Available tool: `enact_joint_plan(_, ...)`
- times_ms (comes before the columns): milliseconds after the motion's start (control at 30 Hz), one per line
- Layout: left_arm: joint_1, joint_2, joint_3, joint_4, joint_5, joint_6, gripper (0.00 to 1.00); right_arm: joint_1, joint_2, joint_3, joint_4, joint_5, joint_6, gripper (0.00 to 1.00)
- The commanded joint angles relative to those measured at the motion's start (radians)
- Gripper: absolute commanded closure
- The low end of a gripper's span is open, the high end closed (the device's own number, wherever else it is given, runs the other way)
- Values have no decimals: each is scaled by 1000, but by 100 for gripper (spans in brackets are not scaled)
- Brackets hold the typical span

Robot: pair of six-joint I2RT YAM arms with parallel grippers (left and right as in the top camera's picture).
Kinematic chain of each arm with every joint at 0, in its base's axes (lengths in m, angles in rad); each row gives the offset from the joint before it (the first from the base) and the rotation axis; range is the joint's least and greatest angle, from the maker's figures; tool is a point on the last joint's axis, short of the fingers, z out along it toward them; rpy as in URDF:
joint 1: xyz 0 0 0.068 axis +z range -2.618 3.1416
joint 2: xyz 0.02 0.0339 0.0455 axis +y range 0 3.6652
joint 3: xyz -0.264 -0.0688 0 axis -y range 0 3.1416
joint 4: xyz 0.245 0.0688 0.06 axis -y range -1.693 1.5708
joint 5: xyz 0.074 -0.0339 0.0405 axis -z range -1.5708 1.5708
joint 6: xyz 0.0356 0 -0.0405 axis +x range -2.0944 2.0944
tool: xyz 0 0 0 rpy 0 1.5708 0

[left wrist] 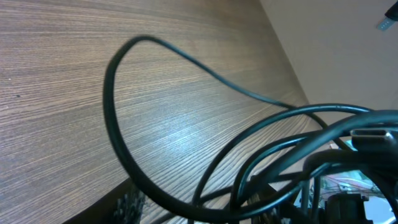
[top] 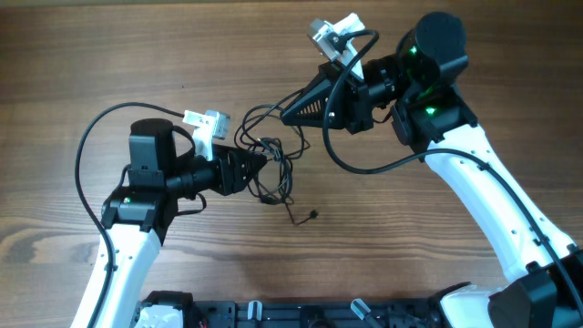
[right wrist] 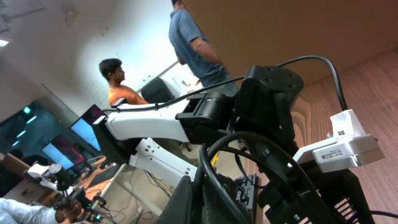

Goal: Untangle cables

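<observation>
Desk [top: 82,55]: brown wood or wood-look laminate, fine straight grain, smooth, low sheen, pale glare patch in the left wrist view. Cables [top: 273,178]: thin, black, smooth plastic-looking jacket, slight gloss close up; plug ends too small to tell the material. Left gripper [top: 264,162]: black, matt, plastic look. Right gripper [top: 284,115]: black, matt, ribbed flanks. Arm shells [top: 496,210]: white, smooth, semi-gloss plastic. Joint housings [top: 439,38]: black, satin finish. Wrist camera housings [top: 202,122]: white plastic, matt. Thick arm lead [top: 84,155]: black, smooth, rubbery look.
</observation>
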Motion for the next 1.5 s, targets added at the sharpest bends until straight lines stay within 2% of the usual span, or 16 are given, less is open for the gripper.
enact_joint_plan(0,-5,6,4,6,-16,5,63,4,7,-2,1,-64,-17,96)
enact_joint_plan(100,-5,6,4,30,-18,5,86,4,7,-2,-32,-64,-18,96)
enact_joint_plan(200,-5,18,4,153,-53,-126,92,4,7,-2,-39,-64,-16,96)
enact_joint_plan(267,-5,35,4,176,-61,-131,96,4,7,-2,-42,-64,0,95)
enact_joint_plan(433,-5,104,4,104,-82,-131,96,4,7,-2,-42,-64,6,95)
enact_joint_plan(500,-3,106,4,20,-230,-162,96,-4,7,-2,-42,-64,-2,96)
enact_joint_plan(567,8,106,4,-27,-386,-267,96,-32,7,-2,-42,-64,-4,96)
enact_joint_plan(633,52,106,4,-62,-460,-343,96,-72,7,-2,-42,-64,-2,95)
enact_joint_plan(767,193,106,4,-162,-495,-364,96,-182,7,-2,-50,-64,10,96)
enact_joint_plan(967,414,99,4,-258,-485,-354,96,-309,7,-2,-81,-64,18,95)
enact_joint_plan(1067,430,92,4,-244,-274,-195,96,-317,7,-2,-96,-64,14,96)
enact_joint_plan(1133,430,91,4,-241,-213,-170,96,-321,7,-2,-95,-64,17,95)
enact_joint_plan(1200,431,91,4,-257,-235,-148,96,-358,7,-2,-95,-64,25,96)
enact_joint_plan(1300,449,91,4,-292,-347,-153,96,-480,7,-2,-102,-64,45,96)
enact_joint_plan(1467,611,91,4,-306,-355,-160,96,-712,7,-2,-178,-64,48,96)
